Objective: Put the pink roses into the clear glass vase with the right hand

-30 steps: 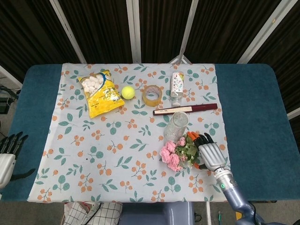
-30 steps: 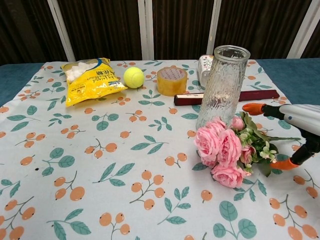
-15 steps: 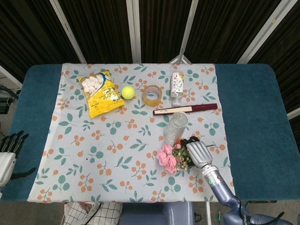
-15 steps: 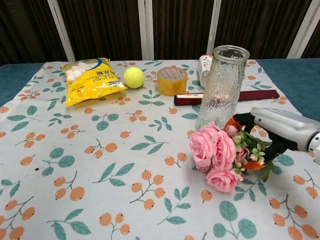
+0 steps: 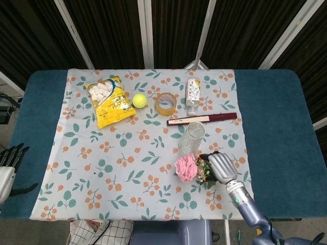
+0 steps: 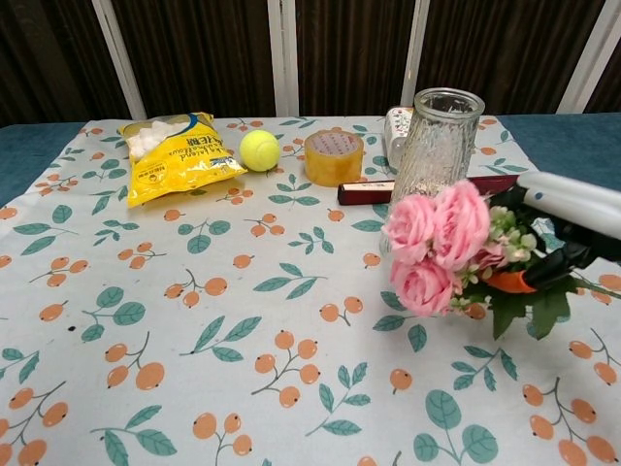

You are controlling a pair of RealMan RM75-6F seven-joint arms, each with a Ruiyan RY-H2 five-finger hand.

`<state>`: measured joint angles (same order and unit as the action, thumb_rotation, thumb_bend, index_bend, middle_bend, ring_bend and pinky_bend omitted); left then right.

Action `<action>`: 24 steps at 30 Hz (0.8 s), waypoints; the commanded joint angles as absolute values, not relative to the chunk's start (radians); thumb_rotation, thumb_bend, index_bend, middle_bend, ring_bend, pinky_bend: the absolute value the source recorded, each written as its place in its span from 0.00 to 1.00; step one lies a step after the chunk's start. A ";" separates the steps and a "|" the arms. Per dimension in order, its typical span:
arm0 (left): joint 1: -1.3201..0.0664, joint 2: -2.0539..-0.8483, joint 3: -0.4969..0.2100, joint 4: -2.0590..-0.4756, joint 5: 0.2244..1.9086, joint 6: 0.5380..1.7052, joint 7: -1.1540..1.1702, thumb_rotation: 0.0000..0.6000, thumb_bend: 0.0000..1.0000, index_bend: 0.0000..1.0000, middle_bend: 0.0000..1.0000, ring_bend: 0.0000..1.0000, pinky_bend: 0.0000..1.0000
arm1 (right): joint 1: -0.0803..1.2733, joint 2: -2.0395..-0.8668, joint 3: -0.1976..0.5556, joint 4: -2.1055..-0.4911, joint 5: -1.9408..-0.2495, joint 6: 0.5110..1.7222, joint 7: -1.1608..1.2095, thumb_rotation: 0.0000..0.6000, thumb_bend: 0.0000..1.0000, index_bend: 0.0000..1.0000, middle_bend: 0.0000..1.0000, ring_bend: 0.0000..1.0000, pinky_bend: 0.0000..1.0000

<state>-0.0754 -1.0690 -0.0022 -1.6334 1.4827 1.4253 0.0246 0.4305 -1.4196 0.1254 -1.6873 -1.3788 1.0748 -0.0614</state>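
My right hand [image 5: 219,167] [image 6: 568,223] grips the bunch of pink roses [image 5: 187,168] [image 6: 436,240] by its green stems and holds it lifted off the cloth, blooms pointing left. The clear glass vase [image 5: 192,137] [image 6: 434,160] stands upright just behind the roses, and nothing is inside it. In the chest view the blooms overlap the vase's lower part. My left hand [image 5: 7,168] hangs off the table's left edge with its fingers apart and nothing in it.
A dark red closed fan [image 5: 202,119] lies behind the vase. A small bottle [image 5: 192,93], a tape roll [image 5: 166,103], a tennis ball [image 5: 139,100] and a yellow snack bag [image 5: 110,101] line the back of the floral cloth [image 5: 127,168].
My right hand closed on the roses' stems and raised the bunch from the cloth, bringing the blooms up in front of the vase. The left hand stayed put.
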 commanded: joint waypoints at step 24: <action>-0.081 -1.077 -0.002 -1.667 1.466 1.409 0.065 1.00 0.00 0.00 0.00 0.00 0.00 | 0.378 -1.030 0.569 -2.062 -0.980 1.284 0.675 1.00 0.47 0.57 0.55 0.56 0.40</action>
